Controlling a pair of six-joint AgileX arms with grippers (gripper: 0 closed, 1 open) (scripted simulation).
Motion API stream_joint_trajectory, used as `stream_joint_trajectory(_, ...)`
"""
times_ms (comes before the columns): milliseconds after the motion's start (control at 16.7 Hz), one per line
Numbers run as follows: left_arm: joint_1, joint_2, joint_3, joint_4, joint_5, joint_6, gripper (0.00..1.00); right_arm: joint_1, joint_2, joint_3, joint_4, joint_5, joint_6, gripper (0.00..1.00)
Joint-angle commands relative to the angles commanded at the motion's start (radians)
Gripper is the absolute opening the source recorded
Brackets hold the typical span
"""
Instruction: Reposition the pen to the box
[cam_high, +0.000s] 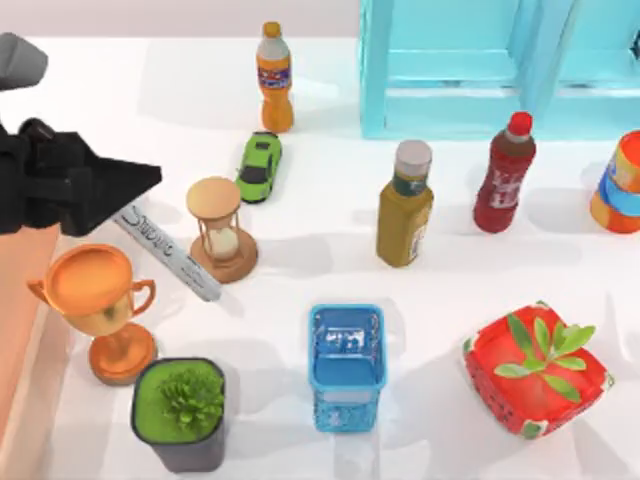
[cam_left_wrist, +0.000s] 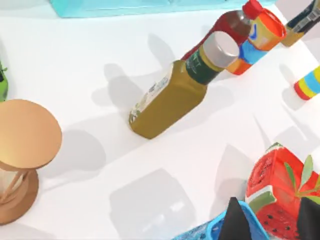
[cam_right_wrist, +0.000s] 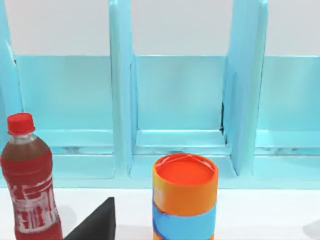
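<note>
The left gripper (cam_high: 140, 180) hangs at the table's nine o'clock side; how far its fingers are parted cannot be told. The pen (cam_high: 170, 253) lies flat toward its five o'clock, its upper end just under the fingertips, beside the hourglass (cam_high: 220, 232) and above the trophy (cam_high: 100, 300). The box (cam_high: 15, 350) sits at the pen's eight o'clock.

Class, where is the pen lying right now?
In the top view the pen lies flat on the table's left side, angled between the hourglass and the trophy, its upper end under the left gripper.
</note>
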Motion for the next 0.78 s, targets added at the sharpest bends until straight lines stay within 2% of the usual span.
stream_joint_trajectory(120, 0.010, 0.022, 0.048, -0.032, 0.002, 0.053, 0.00, 0.000, 0.000, 0.000, 0.000, 0.000, 0.000, 1.00)
stream_joint_trajectory(300, 0.044, 0.071, 0.162, -0.112, 0.002, 0.210, 0.00, 0.000, 0.000, 0.000, 0.000, 0.000, 0.000, 1.00)
stream_joint_trajectory(540, 0.135, 0.141, 0.324, -0.247, 0.000, 0.514, 0.00, 0.000, 0.000, 0.000, 0.000, 0.000, 0.000, 1.00)
stream_joint_trajectory(780, 0.286, 0.208, 0.426, -0.393, -0.012, 0.827, 0.00, 0.000, 0.000, 0.000, 0.000, 0.000, 0.000, 1.00)
